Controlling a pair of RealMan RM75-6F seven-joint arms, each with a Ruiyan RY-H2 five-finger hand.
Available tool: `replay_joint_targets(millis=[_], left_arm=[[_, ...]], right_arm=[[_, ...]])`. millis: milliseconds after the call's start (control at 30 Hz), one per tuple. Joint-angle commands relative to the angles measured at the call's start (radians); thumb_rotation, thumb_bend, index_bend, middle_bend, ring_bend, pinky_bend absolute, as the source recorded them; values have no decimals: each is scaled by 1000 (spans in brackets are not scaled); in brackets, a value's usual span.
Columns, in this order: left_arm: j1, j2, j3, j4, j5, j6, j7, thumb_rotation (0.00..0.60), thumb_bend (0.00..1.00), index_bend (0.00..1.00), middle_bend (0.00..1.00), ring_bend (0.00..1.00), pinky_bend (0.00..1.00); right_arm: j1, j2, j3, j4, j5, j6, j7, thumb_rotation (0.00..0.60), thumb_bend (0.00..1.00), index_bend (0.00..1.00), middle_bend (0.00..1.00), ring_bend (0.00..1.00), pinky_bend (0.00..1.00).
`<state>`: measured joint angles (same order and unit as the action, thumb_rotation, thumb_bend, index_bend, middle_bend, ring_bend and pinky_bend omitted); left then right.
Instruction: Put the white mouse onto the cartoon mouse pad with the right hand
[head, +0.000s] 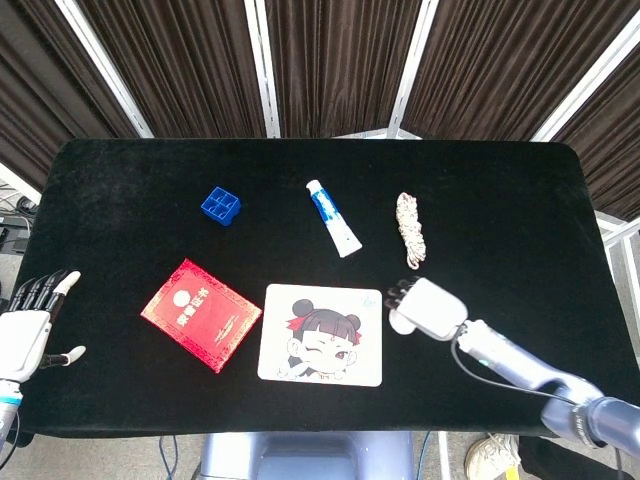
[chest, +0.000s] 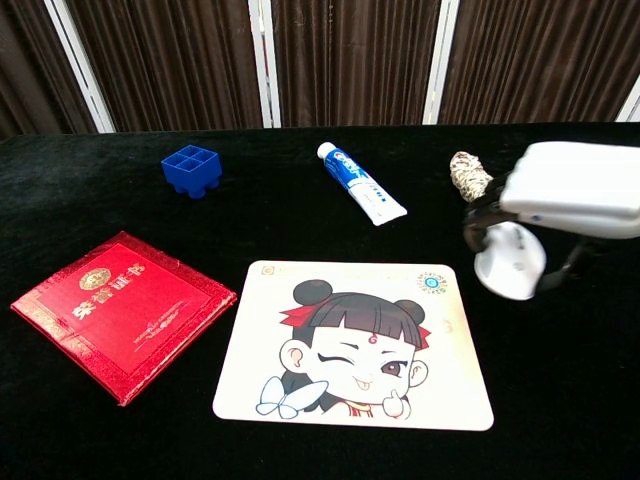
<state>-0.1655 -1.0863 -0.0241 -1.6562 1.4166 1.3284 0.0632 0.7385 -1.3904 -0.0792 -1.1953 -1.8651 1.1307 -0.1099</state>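
White mouse (chest: 510, 260) hangs in your right hand's (head: 430, 308) grasp beside the cartoon mouse pad (head: 322, 334); black cloth table (head: 120, 190) (dark curtains (head: 330, 60) behind), left hand (head: 25, 335) fingers released.

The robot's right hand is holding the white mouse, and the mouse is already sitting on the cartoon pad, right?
Not quite. The right hand does hold the white mouse, but the chest view shows it beside the cartoon pad, off its right edge, not sitting on it.
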Motion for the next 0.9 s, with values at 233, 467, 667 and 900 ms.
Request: replay_joint_targets(millis=[233,467,667,900], left_arm=[[2,5,-1,-4,-12,-6,-14,600,0,0,0,0,0],[6,12,0,-9,-22,-8,-17,600,0,0,0,0,0],[11,16,1,-10,-25,-5,-24,600,0,0,0,0,0],[15,21,2,-13,-29,-3,-28,600,0,0,0,0,0]], right_arm=[[73,-91,39,-51,1,-83,-53,600,214,650,552,404,658],[113,-159,52,-33,-5,-107,-57,600,215,650,552,404,658],[137,-207,63,-1,6,-126,-58,600,215,651,552,404,654],[154,-256,58,31,3,-123,-58,600,214,651,552,404,645]])
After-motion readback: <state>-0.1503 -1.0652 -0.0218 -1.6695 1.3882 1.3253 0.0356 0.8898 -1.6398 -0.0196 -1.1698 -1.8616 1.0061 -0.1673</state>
